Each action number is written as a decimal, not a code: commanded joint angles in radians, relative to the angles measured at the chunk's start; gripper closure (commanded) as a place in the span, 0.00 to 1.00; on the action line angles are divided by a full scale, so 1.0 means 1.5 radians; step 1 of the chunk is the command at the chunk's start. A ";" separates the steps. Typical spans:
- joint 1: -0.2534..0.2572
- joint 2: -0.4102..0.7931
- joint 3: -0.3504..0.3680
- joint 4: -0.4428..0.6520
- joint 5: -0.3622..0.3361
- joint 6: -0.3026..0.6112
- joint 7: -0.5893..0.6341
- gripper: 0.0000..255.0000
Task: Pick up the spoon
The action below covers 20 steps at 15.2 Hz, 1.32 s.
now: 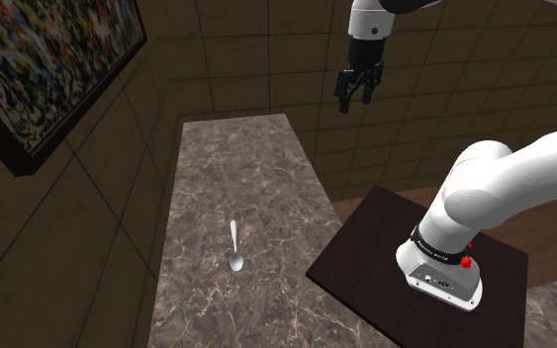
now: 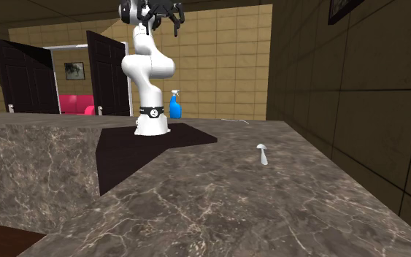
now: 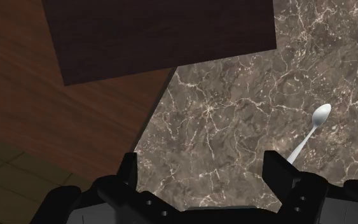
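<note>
While raised high above the bench (image 1: 217, 148), gripper (image 1: 355, 102): open, fingers (image 3: 276, 172) apart, clasping nothing.
Spoon (image 1: 234, 245): flat on the marbled bench, well apart from the gripper, toward 7 o'clock of it in the shoulder view.
Lie: bowl toward 6 o'clock, handle toward 12 in that view; cannot tell whether hollow side up or down.
Wrist view: spoon (image 3: 309, 132) outside the gap between the fingers, beside one of them.
Likely weight: slight, no strain for the arm.
Likely stiffness: rigid, no give under a pinch.
Likely surface: pale and glossy, so probably slippery; apt to skid or pivot on the hard bench.
Where to take hold: across the narrow handle, near its middle, one finger either side of its length; not on the rounded bowl.
Caution: thin and low, so fingertips right down to the bench before closing.
</note>
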 commanded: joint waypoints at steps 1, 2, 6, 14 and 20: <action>0.000 0.000 0.000 0.000 0.000 0.000 0.000 0.00; 0.002 0.004 0.008 -0.015 0.009 0.018 0.015 0.00; 0.012 0.032 0.042 -0.065 0.046 0.096 0.074 0.00; 0.038 0.142 0.112 -0.120 0.119 0.268 0.183 0.00; 0.056 0.269 0.162 -0.117 0.160 0.402 0.259 0.00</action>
